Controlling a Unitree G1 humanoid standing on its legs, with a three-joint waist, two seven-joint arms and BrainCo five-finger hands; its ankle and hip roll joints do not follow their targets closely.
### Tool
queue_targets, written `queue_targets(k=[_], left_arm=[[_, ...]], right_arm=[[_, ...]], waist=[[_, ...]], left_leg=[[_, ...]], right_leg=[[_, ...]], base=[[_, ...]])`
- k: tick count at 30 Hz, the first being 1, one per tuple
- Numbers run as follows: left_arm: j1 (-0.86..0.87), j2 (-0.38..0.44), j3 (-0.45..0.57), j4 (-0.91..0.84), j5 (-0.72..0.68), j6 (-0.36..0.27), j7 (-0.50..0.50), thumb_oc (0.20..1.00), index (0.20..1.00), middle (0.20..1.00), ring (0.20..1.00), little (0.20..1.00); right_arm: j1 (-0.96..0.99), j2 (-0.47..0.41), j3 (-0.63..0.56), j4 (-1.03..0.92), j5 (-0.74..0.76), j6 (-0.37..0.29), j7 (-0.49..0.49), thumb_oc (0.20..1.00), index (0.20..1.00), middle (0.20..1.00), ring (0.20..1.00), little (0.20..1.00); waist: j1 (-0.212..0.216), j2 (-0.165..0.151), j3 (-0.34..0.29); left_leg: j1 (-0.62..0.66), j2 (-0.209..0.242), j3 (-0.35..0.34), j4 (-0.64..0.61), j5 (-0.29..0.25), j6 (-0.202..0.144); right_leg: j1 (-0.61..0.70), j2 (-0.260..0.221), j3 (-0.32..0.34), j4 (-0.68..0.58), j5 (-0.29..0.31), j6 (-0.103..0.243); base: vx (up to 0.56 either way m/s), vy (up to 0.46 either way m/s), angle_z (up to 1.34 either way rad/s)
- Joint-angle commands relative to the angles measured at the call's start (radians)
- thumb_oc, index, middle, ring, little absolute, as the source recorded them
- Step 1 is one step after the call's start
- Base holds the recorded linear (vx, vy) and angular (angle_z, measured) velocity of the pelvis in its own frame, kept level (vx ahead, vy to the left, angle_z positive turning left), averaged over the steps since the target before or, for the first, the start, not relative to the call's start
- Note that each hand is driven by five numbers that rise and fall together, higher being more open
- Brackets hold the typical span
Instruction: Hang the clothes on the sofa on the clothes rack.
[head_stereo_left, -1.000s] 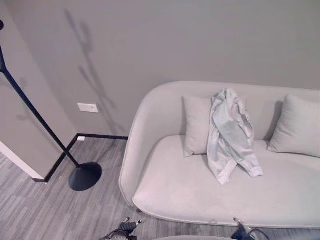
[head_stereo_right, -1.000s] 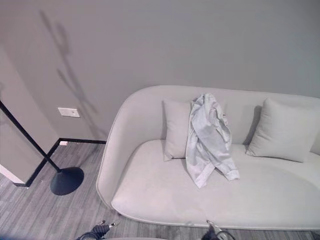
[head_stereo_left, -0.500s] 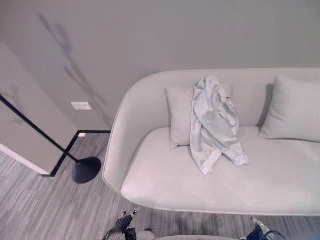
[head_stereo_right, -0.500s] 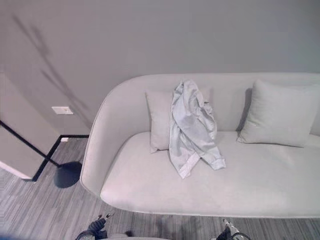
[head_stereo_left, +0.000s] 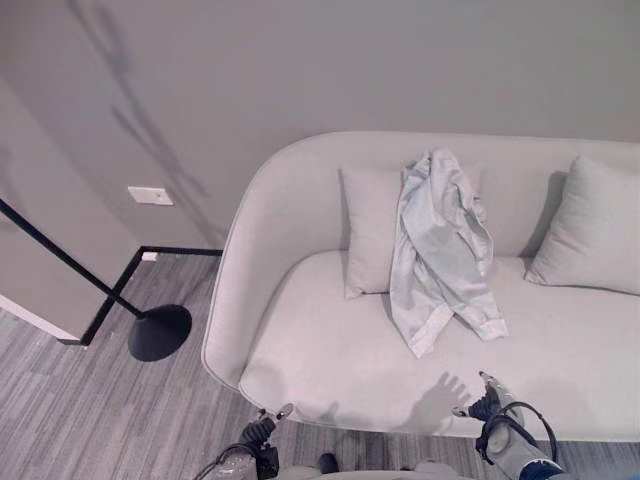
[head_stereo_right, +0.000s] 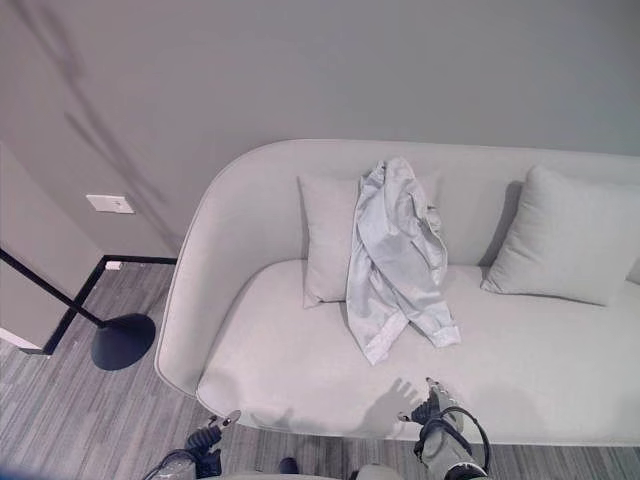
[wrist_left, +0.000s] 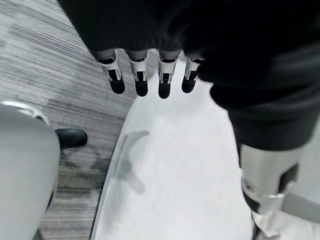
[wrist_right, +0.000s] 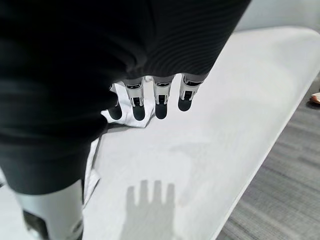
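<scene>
Lying draped over sofa (head_stereo_left: 330, 370) cushion (head_stereo_left: 368, 230), pale shirt (head_stereo_left: 440, 250), right hand (head_stereo_left: 488, 402) fingers straight, left hand (head_stereo_left: 262, 430) seemingly likewise.

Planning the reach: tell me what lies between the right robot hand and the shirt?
Only bare sofa seat between the right robot hand and shirt, per the right eye view.

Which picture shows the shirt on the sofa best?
The left eye view: the whole shirt drapes over a cushion. The right eye view shows the same. The right wrist view catches just an edge; the left wrist view, sofa.
</scene>
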Motion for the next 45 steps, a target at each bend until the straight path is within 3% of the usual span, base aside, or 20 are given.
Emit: queue_targets(k=[1, 2, 3, 4, 6, 8, 10, 12, 13, 17, 19, 23, 26, 32, 37, 40, 42, 43, 44, 45], left_arm=[[0.021, -0.010, 0.048, 0.062, 0.049, -0.001, 0.003, 1.000, 1.000, 1.000, 1.000, 1.000], [0.025, -0.013, 0.063, 0.108, 0.061, -0.001, 0.012, 1.000, 1.000, 1.000, 1.000, 1.000], [0.023, -0.012, 0.075, 0.127, 0.066, 0.000, 0.017, 1.000, 1.000, 1.000, 1.000, 1.000], [0.023, -0.012, 0.075, 0.127, 0.066, 0.000, 0.017, 1.000, 1.000, 1.000, 1.000, 1.000], [0.015, -0.005, 0.096, 0.158, 0.067, -0.003, 0.025, 1.000, 1.000, 1.000, 1.000, 1.000], [0.004, 0.004, 0.108, 0.170, 0.077, -0.002, 0.028, 1.000, 1.000, 1.000, 1.000, 1.000], [0.004, 0.005, 0.107, 0.170, 0.082, -0.003, 0.029, 1.000, 1.000, 1.000, 1.000, 1.000], [0.012, 0.002, 0.104, 0.167, 0.079, -0.003, 0.025, 1.000, 1.000, 1.000, 1.000, 1.000], [0.021, -0.016, 0.084, 0.178, 0.079, -0.005, 0.021, 1.000, 1.000, 1.000, 1.000, 1.000], [0.034, -0.032, 0.043, 0.159, 0.079, -0.005, 0.014, 1.000, 1.000, 1.000, 1.000, 1.000], [0.045, -0.037, 0.009, 0.111, 0.060, -0.008, 0.010, 1.000, 1.000, 1.000, 1.000, 1.000], [0.047, -0.035, -0.016, 0.080, 0.065, -0.008, -0.002, 1.000, 1.000, 1.000, 1.000, 1.000], [0.050, -0.036, -0.027, 0.071, 0.073, -0.011, -0.006, 1.000, 1.000, 1.000, 1.000, 1.000], [0.041, -0.015, -0.037, 0.056, 0.090, -0.044, 0.005, 1.000, 1.000, 1.000, 1.000, 1.000], [0.019, -0.004, -0.058, 0.022, 0.107, -0.067, 0.022, 1.000, 1.000, 1.000, 1.000, 1.000], [-0.037, 0.000, -0.101, -0.031, 0.100, -0.084, 0.038, 1.000, 1.000, 1.000, 1.000, 1.000], [-0.056, 0.004, -0.119, -0.047, 0.100, -0.089, 0.040, 1.000, 1.000, 1.000, 1.000, 1.000], [-0.055, 0.004, -0.119, -0.047, 0.100, -0.089, 0.040, 1.000, 1.000, 1.000, 1.000, 1.000], [-0.063, 0.007, -0.126, -0.055, 0.102, -0.091, 0.039, 1.000, 1.000, 1.000, 1.000, 1.000], [-0.068, 0.012, -0.133, -0.070, 0.106, -0.093, 0.041, 1.000, 1.000, 1.000, 1.000, 1.000]], right_arm=[[0.007, -0.048, -0.057, -0.044, 0.081, -0.007, -0.052, 1.000, 1.000, 1.000, 1.000, 1.000], [-0.006, -0.083, -0.090, -0.074, 0.089, 0.002, -0.065, 1.000, 1.000, 1.000, 1.000, 1.000], [-0.010, -0.100, -0.109, -0.091, 0.097, 0.002, -0.075, 1.000, 1.000, 1.000, 1.000, 1.000], [-0.010, -0.100, -0.109, -0.091, 0.097, 0.002, -0.075, 1.000, 1.000, 1.000, 1.000, 1.000], [-0.027, -0.137, -0.151, -0.102, 0.119, 0.005, -0.097, 1.000, 1.000, 1.000, 1.000, 1.000], [-0.053, -0.162, -0.202, -0.062, 0.184, -0.003, -0.113, 1.000, 1.000, 1.000, 1.000, 1.000], [-0.065, -0.160, -0.216, -0.044, 0.213, -0.016, -0.113, 1.000, 1.000, 1.000, 1.000, 1.000], [-0.090, -0.162, -0.242, -0.040, 0.287, -0.049, -0.110, 1.000, 1.000, 1.000, 1.000, 1.000], [-0.110, -0.163, -0.277, -0.023, 0.372, -0.095, -0.113, 1.000, 1.000, 1.000, 1.000, 1.000], [-0.129, -0.164, -0.302, -0.004, 0.463, -0.139, -0.120, 1.000, 1.000, 1.000, 1.000, 1.000], [-0.159, -0.150, -0.312, 0.045, 0.551, -0.178, -0.110, 1.000, 1.000, 1.000, 1.000, 1.000], [-0.179, -0.117, -0.316, 0.075, 0.666, -0.217, -0.056, 1.000, 1.000, 1.000, 1.000, 1.000], [-0.195, -0.115, -0.324, 0.088, 0.714, -0.234, -0.040, 1.000, 1.000, 1.000, 1.000, 1.000], [-0.309, -0.177, -0.338, 0.105, 0.729, -0.267, -0.068, 1.000, 1.000, 1.000, 1.000, 1.000], [-0.361, -0.229, -0.320, 0.123, 0.704, -0.261, -0.074, 1.000, 1.000, 1.000, 1.000, 1.000], [-0.421, -0.263, -0.219, 0.174, 0.628, -0.216, -0.042, 1.000, 1.000, 1.000, 1.000, 1.000], [-0.430, -0.251, -0.148, 0.200, 0.559, -0.184, -0.022, 1.000, 1.000, 1.000, 1.000, 1.000], [-0.431, -0.251, -0.147, 0.201, 0.559, -0.184, -0.022, 0.940, 0.940, 0.940, 0.940, 0.940], [-0.441, -0.240, -0.127, 0.218, 0.535, -0.174, -0.012, 0.200, 0.200, 0.200, 0.200, 0.200], [-0.447, -0.231, -0.105, 0.231, 0.509, -0.164, -0.012, 0.200, 0.200, 0.200, 0.200, 0.200]], waist=[[0.008, 0.005, -0.046], [-0.004, -0.010, -0.053], [-0.011, -0.020, -0.053], [-0.011, -0.021, -0.055], [-0.025, -0.043, -0.051], [-0.030, -0.070, -0.070], [-0.030, -0.075, -0.078], [-0.032, -0.070, -0.082], [-0.033, -0.060, -0.096], [-0.035, -0.038, -0.109], [-0.026, -0.018, -0.109], [-0.023, 0.012, -0.092], [-0.021, 0.033, -0.073], [-0.011, 0.115, 0.014], [0.003, 0.142, 0.032], [0.016, 0.165, 0.067], [0.022, 0.169, 0.076], [0.022, 0.169, 0.076], [0.028, 0.170, 0.079], [0.031, 0.169, 0.082]], left_leg=[[-0.012, 0.029, -0.100, -0.004, -0.010, -0.099], [0.001, 0.035, -0.138, -0.004, -0.035, -0.123], [0.011, 0.036, -0.152, -0.004, -0.049, -0.132], [0.008, 0.035, -0.152, -0.004, -0.047, -0.132], [0.029, 0.052, -0.176, -0.004, -0.069, -0.152], [0.046, 0.066, -0.207, -0.004, -0.084, -0.166], [0.052, 0.078, -0.219, -0.004, -0.084, -0.175], [0.051, 0.127, -0.235, -0.004, -0.072, -0.200], [0.037, 0.171, -0.249, -0.004, -0.054, -0.221], [0.005, 0.228, -0.269, -0.004, -0.030, -0.251], [-0.026, 0.277, -0.288, -0.004, -0.006, -0.285], [-0.070, 0.319, -0.299, -0.004, 0.030, -0.321], [-0.097, 0.329, -0.294, -0.004, 0.049, -0.334], [-0.242, 0.329, -0.237, -0.004, 0.121, -0.356], [-0.309, 0.330, -0.189, -0.004, 0.157, -0.358], [-0.374, 0.338, -0.096, -0.004, 0.216, -0.355], [-0.375, 0.346, -0.076, -0.004, 0.207, -0.366], [-0.374, 0.347, -0.075, -0.004, 0.206, -0.367], [-0.379, 0.350, -0.071, -0.004, 0.210, -0.369], [-0.384, 0.352, -0.068, -0.004, 0.215, -0.372]], right_leg=[[0.110, -0.061, 0.059, -0.435, 0.196, -0.053], [0.117, -0.081, 0.132, -0.689, 0.233, -0.054], [0.114, -0.077, 0.177, -0.767, 0.263, -0.043], [0.113, -0.078, 0.177, -0.771, 0.266, -0.043], [0.070, -0.078, 0.274, -0.848, 0.341, -0.014], [0.084, -0.070, 0.300, -0.867, 0.340, -0.005], [0.097, -0.056, 0.302, -0.867, 0.334, -0.009], [0.114, -0.022, 0.300, -0.862, 0.316, -0.024], [0.126, 0.015, 0.285, -0.867, 0.292, -0.039], [0.129, 0.066, 0.257, -0.867, 0.245, -0.060], [0.135, 0.106, 0.227, -0.867, 0.206, -0.079], [0.138, 0.134, 0.175, -0.867, 0.173, -0.095], [0.136, 0.136, 0.146, -0.867, 0.161, -0.101], [0.034, 0.105, 0.083, -0.867, 0.171, -0.098], [-0.029, 0.085, 0.072, -0.867, 0.183, -0.092], [-0.091, 0.064, 0.058, -0.867, 0.198, -0.090], [-0.099, 0.067, 0.069, -0.867, 0.185, -0.085], [-0.098, 0.068, 0.069, -0.867, 0.185, -0.085], [-0.105, 0.069, 0.070, -0.867, 0.188, -0.086], [-0.112, 0.071, 0.071, -0.867, 0.192, -0.086]], base=[[0.49, -0.430, 0.85], [0.46, -0.449, 0.86], [0.26, -0.270, 0.74], [0.16, -0.176, 0.40], [0.21, -0.245, 0.34], [0.25, -0.293, 0.76], [0.19, -0.253, 0.70], [0.20, -0.354, 0.25], [0.15, -0.350, 0.06], [0.09, -0.212, 0.20], [0.09, -0.264, 0.39], [0.04, -0.167, 0.34], [-0.02, -0.105, 0.57], [-0.10, -0.038, 0.38], [-0.07, -0.030, 0.13], [-0.08, -0.048, 0.33], [0.03, -0.074, 0.23], [0.04, -0.076, 0.13], [-0.01, -0.045, 0.05], [-0.02, -0.071, -0.01]])
